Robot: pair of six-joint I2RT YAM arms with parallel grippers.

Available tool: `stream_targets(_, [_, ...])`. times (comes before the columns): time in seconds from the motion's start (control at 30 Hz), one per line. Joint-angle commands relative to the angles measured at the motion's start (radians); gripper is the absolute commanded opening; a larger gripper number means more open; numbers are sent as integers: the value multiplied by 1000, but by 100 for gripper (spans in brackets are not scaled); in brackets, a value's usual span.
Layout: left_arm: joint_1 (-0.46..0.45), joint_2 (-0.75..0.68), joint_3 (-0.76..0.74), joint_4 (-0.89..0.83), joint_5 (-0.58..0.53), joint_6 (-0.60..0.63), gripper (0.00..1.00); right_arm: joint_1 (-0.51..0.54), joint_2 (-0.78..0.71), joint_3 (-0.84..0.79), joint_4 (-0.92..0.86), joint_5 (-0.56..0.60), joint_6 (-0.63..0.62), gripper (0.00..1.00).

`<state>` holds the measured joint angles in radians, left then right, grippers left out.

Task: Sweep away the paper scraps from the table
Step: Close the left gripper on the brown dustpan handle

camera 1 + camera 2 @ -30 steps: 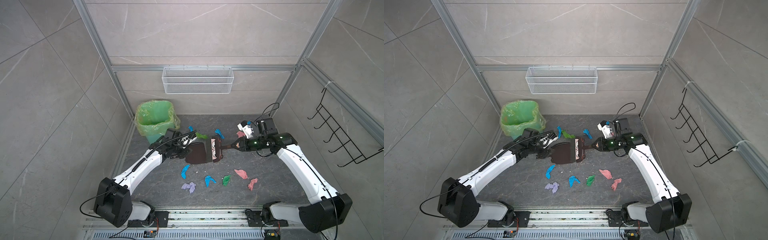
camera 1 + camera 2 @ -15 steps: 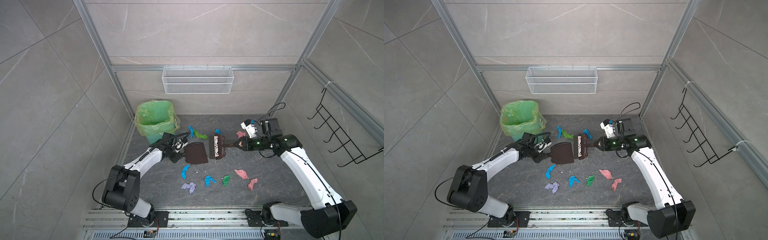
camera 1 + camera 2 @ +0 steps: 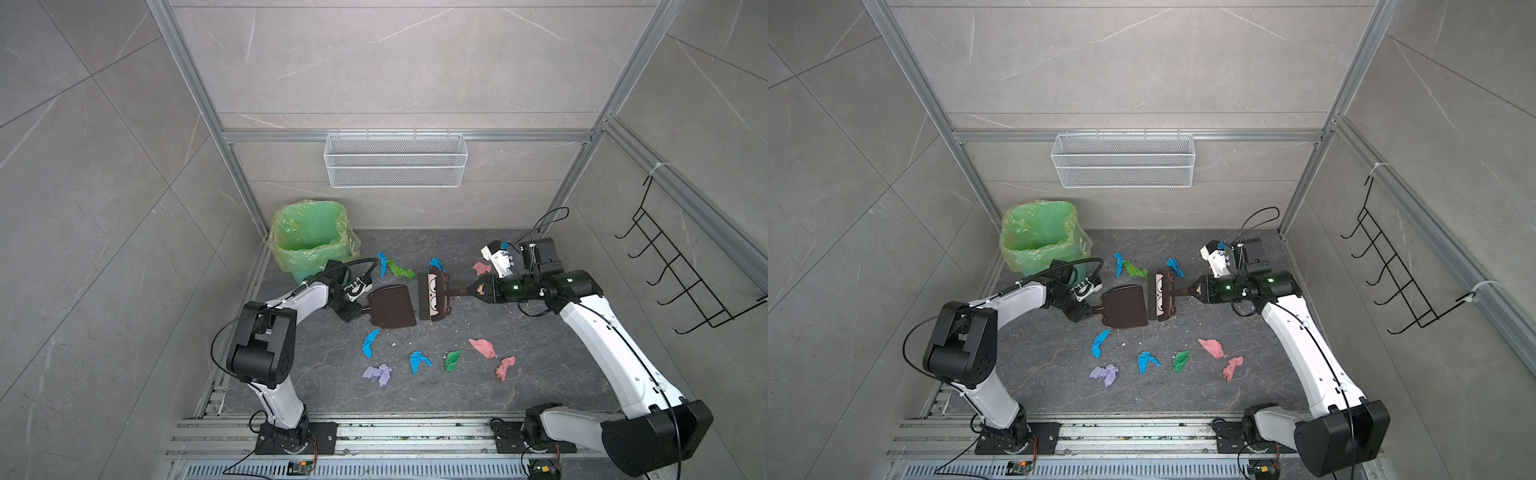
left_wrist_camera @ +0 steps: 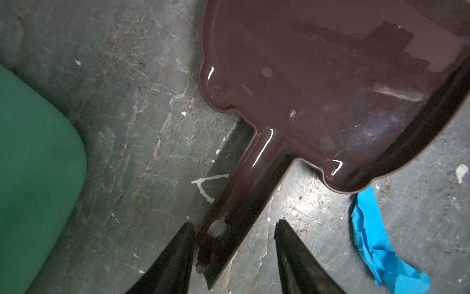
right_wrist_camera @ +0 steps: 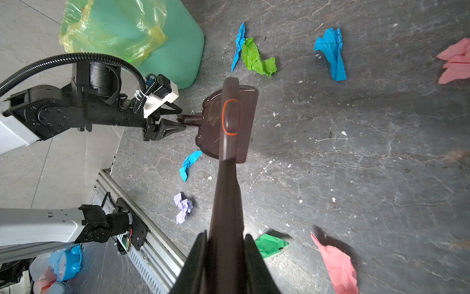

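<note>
Currently: left gripper, jaws apart astride the handle end of a glossy dark-brown plastic dustpan, one finger touching the handle, the other clear of it; no firm hold. Right gripper, closed on the handle of a brown hand brush with a cartoon face; bristles at the dustpan's open lip. Dustpan flat on the dark grey stone-look worktop, pan bare of paper. Crumpled paper scraps in blue, green, pink and lavender: ten counted, all on the worktop, four beyond the tools toward the back wall, six nearer the arm bases. Green bin with yellow-green liner, back left corner. Progress, by judgement: early; every visible scrap is left to sweep.
</note>
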<state>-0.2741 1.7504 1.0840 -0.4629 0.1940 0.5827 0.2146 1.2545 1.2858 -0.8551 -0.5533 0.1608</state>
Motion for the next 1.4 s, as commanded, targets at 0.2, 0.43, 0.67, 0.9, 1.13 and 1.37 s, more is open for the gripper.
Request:
stream_targets(0.2, [25,56,54,-61,43,31,55,-2,-23,-8,51,-46,11,0])
stream_targets(0.43, [24,49,28,-42,23,27,55,-3,-27,-16,54,-43,11,0])
stream_targets(0.67, [23,-10,33,-28,63,23,55,-2,-24,-26,66,-47,14,0])
stream_targets(0.9, [23,-49,-4,38,75,91,57,-2,-19,-44,92,-62,23,0])
stream_targets(1.13, [24,25,36,25,18,110,63,-3,-23,-60,106,-74,21,0])
stream_targets(1.37, [25,85,91,6,29,128,64,-3,-37,-80,111,-80,14,0])
